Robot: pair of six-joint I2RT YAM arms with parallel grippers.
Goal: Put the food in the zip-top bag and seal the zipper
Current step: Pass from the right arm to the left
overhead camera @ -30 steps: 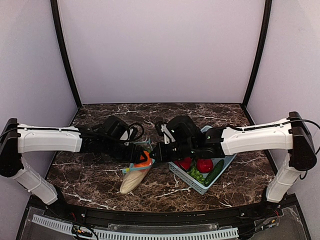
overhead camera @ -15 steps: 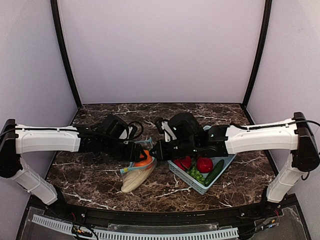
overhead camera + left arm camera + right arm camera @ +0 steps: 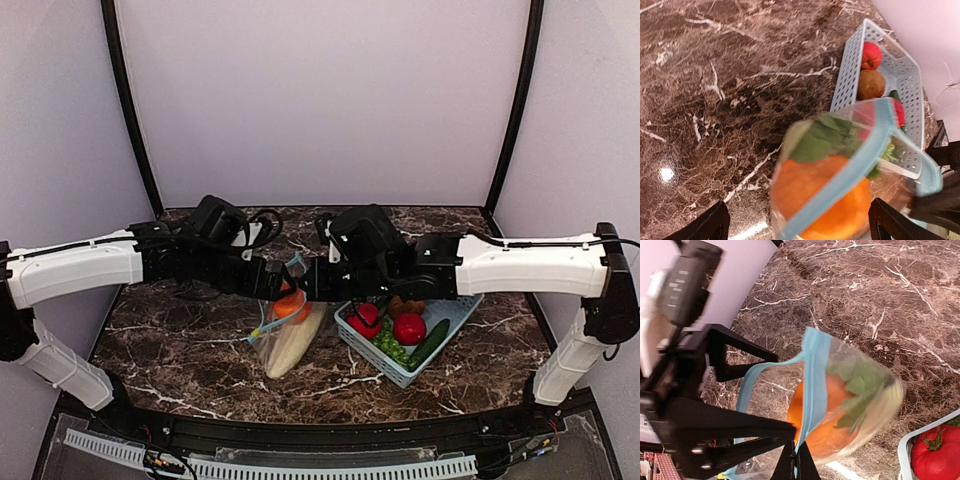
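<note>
Bag at mid-bench, basket to its right.
The zip-top bag point(image 3: 288, 338) is just left of the basket point(image 3: 456, 318), which stands on the bench point(image 3: 180, 340). The bag's zipper point(image 3: 860, 165) is at its far end, between the left end effector point(image 3: 272, 290) and the right end effector point(image 3: 305, 288). Inside, the orange point(image 3: 289, 306) sits by the mouth, the pale leafy vegetable in front of it. In the basket, a kiwi point(image 3: 405, 304) lies behind a tomato point(image 3: 409, 328), with a cucumber point(image 3: 430, 343) to the tomato's right.
</note>
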